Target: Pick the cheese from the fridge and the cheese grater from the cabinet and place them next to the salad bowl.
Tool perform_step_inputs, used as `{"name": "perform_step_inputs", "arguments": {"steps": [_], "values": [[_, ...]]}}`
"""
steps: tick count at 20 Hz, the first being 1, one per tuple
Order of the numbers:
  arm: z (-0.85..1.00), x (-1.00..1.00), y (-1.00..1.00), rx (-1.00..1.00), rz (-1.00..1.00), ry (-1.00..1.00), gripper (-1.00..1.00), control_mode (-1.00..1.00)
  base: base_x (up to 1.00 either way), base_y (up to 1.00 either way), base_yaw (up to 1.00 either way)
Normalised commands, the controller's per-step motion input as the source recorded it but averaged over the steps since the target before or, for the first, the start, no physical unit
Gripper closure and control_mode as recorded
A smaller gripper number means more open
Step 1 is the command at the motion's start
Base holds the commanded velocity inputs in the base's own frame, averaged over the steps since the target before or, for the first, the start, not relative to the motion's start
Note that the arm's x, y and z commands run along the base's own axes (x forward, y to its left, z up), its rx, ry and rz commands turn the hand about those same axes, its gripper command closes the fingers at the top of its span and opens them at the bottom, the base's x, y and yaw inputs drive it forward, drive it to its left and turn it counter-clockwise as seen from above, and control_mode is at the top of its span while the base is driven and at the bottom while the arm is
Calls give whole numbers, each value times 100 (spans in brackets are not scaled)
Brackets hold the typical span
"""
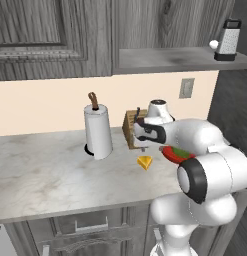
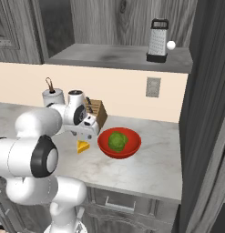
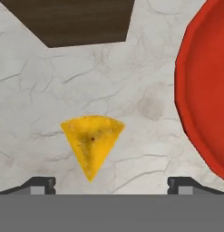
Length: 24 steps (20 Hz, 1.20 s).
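You are looking at a yellow-orange cheese [image 3: 93, 142] with a mottled, speckled face, lying on a counter [image 1: 40, 175] of pale grey marble veined with fine darker lines. The salad bowl [image 2: 132, 146] is showing plain red, its lettuce [image 2: 117, 140] green. The cheese grater [image 2: 157, 40] is gleaming silver, perforated, with black handle and base. The cabinet [image 1: 50, 35] is wearing dark grey wood-grain. The knife block [image 2: 98, 113] is looking brown, the paper towel roll [image 1: 98, 132] white.
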Motion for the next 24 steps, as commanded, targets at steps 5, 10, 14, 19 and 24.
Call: {"name": "perform_step_inputs", "arguments": {"steps": [5,10,14,19,24], "values": [[58,-15,-22,0,0,0,-100,-100,0,0,0],[53,-19,-27,-3,0,-5,-100,-100,0,0,0],[56,-16,-28,-1,0,-9,-100,-100,0,0,0],[59,-16,-30,-1,0,-19,-100,-100,0,0,0],[58,-11,-24,-10,-2,-41,-100,-100,0,0,0]]}}
